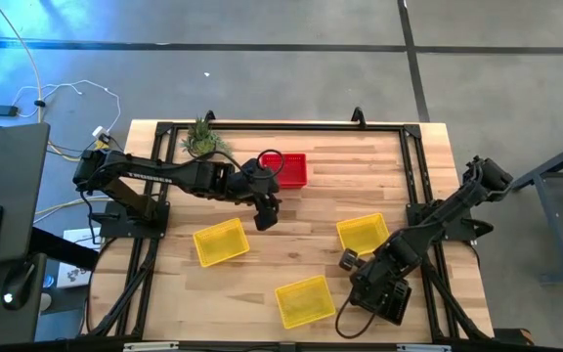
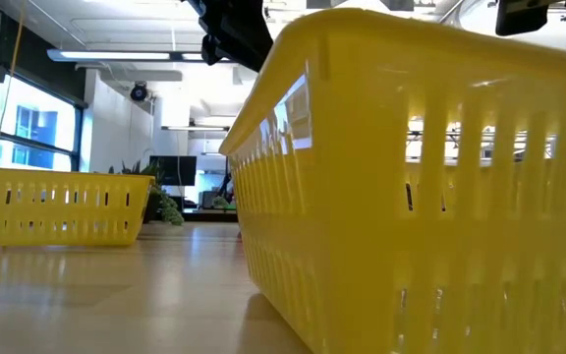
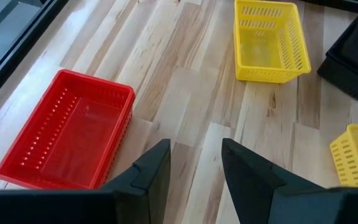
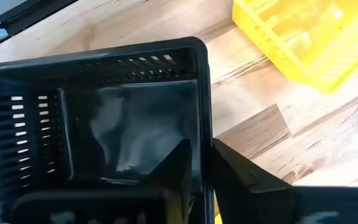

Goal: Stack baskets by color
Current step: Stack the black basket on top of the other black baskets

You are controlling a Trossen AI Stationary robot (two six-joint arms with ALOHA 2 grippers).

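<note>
A red basket [image 1: 283, 168] stands at the far middle of the table and also shows in the left wrist view [image 3: 67, 137]. Three yellow baskets sit apart on the wood: one left of centre [image 1: 221, 242], one right of centre [image 1: 363, 233], one at the near edge [image 1: 305, 301]. My left gripper [image 1: 265, 217] hovers open [image 3: 196, 162] above bare wood just near of the red basket. A black basket [image 4: 98, 130] is at the near right [image 1: 387, 296], under my right gripper [image 1: 374, 279], which is closed over its wall. My right gripper [image 4: 201, 149] has the black basket's rim wall [image 4: 204, 118] at one end between its two fingers, one finger inside the basket [image 4: 176, 165] and one outside [image 4: 247, 180]. The fingers come from above, pointing steeply down. The basket stays upright, its opening up.
A small green potted plant [image 1: 200, 139] stands at the far left. A black metal frame [image 1: 413, 166] runs around the tabletop's edges. In the low view the nearest yellow basket [image 2: 411, 197] fills the right side. Bare wood lies in the table's middle.
</note>
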